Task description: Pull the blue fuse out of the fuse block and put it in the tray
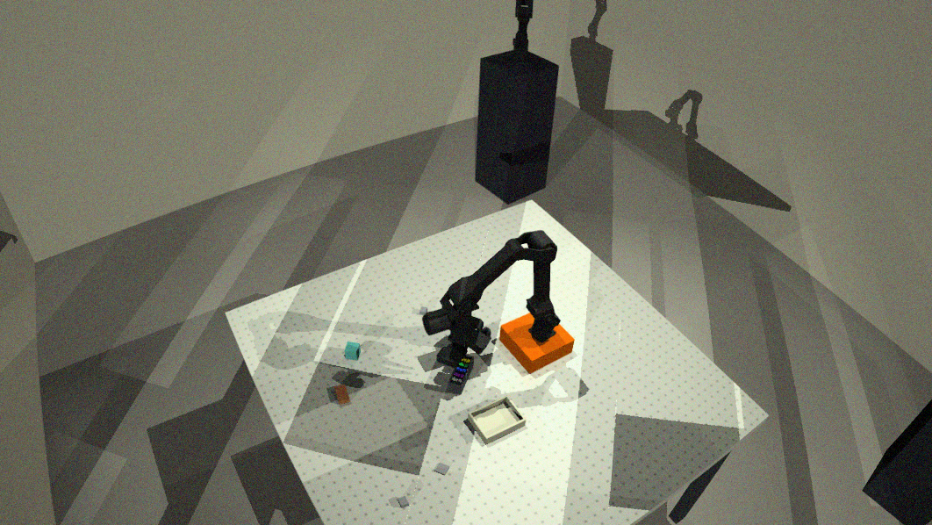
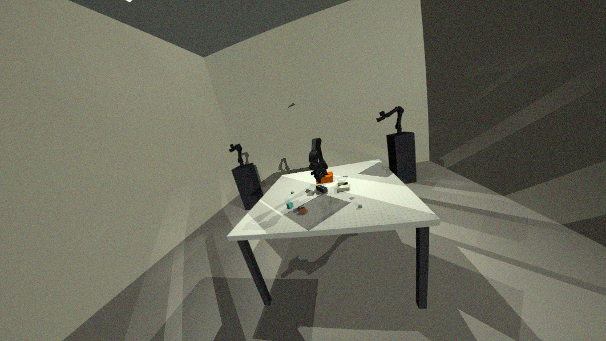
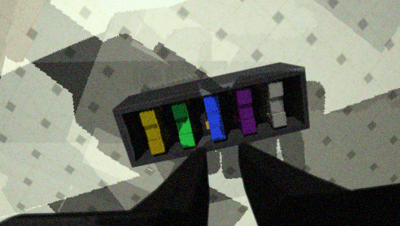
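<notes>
The dark fuse block (image 1: 457,389) (image 2: 323,190) (image 3: 170,93) stands on the table with a row of several fuses. The blue fuse (image 1: 461,370) (image 3: 214,118) sits in the middle slot, between the green fuse (image 3: 183,125) and the purple fuse (image 3: 246,111). The yellow fuse (image 3: 152,133) and the grey fuse (image 3: 277,104) are at the ends. My gripper (image 3: 222,154) is open by a narrow gap and empty. In the wrist view its fingertips show just below the block's near edge, roughly in line with the blue fuse; their height is hard to tell. The tray (image 1: 507,432) (image 2: 343,189) is empty.
The orange base (image 1: 534,358) (image 2: 326,179) of my arm stands near the block and the tray. A teal block (image 1: 353,350) (image 2: 289,205) and a brown block (image 1: 342,394) (image 2: 302,210) lie farther off. Small grey pieces (image 1: 441,468) (image 1: 423,310) lie on the table.
</notes>
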